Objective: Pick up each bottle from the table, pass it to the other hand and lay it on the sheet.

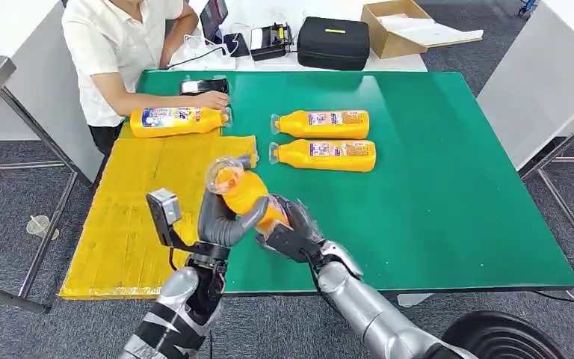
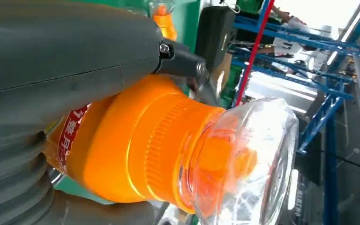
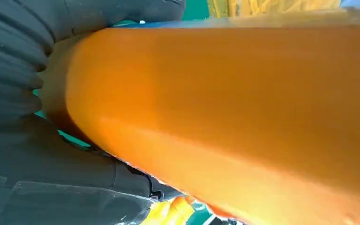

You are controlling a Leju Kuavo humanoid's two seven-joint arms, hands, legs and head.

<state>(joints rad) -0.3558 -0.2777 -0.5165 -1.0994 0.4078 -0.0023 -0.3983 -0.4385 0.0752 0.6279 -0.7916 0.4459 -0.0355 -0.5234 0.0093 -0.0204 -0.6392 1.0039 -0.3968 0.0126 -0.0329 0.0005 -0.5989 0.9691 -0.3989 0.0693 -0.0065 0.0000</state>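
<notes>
An orange bottle (image 1: 244,191) with a clear cap is held above the green table (image 1: 448,194), cap toward the yellow sheet (image 1: 138,217). My left hand (image 1: 220,218) grips its neck end and my right hand (image 1: 293,233) grips its base end. The left wrist view shows the bottle's (image 2: 136,150) neck and clear cap close up; the right wrist view shows the bottle's (image 3: 243,112) orange body against my palm. Two more orange bottles (image 1: 321,124) (image 1: 323,155) lie side by side on the table. A fourth bottle (image 1: 177,120) lies at the sheet's far edge near a person's hand (image 1: 211,99).
A person in a white shirt (image 1: 116,45) sits at the table's far left corner. A black case (image 1: 334,43), a cardboard box (image 1: 396,26) and small devices sit beyond the table. A dark phone-like object (image 1: 203,86) lies near the person's hand.
</notes>
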